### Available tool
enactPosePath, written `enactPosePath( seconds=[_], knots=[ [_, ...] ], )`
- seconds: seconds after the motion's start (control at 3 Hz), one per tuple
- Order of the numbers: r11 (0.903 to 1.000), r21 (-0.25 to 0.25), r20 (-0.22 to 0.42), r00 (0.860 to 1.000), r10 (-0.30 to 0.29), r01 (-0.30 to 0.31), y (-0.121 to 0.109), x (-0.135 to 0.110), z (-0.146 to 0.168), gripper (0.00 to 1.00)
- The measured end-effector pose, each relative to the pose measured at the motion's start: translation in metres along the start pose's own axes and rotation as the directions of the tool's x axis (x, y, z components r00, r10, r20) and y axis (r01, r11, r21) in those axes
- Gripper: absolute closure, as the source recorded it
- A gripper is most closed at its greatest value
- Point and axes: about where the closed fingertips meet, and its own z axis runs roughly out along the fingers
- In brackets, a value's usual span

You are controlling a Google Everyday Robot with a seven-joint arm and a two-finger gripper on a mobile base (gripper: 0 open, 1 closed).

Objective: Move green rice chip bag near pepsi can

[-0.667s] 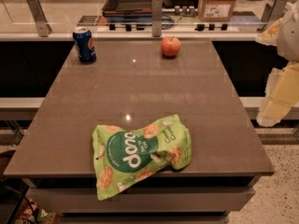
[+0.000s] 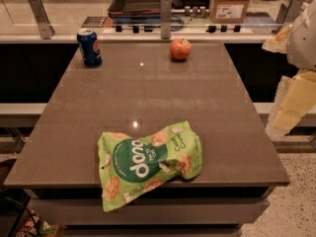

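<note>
The green rice chip bag lies at the tabletop's near edge, one corner hanging over it. The pepsi can stands at the far left corner, well apart, with bare surface between. A red apple sits near the far edge. The claw hangs beyond the right edge, partly cut off; it is wide open.
</note>
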Motion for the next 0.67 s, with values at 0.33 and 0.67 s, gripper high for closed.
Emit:
enactPosePath(
  seconds=[0.33, 0.67],
  knots=[
    [0.997, -0.069, 0.083, 0.996, -0.031, 0.037, 0.015, -0.014, 0.025, 0.0],
    [0.9867, -0.138, 0.168, 0.984, -0.062, 0.086, 0.033, -0.033, 0.058, 0.0]
  ],
)
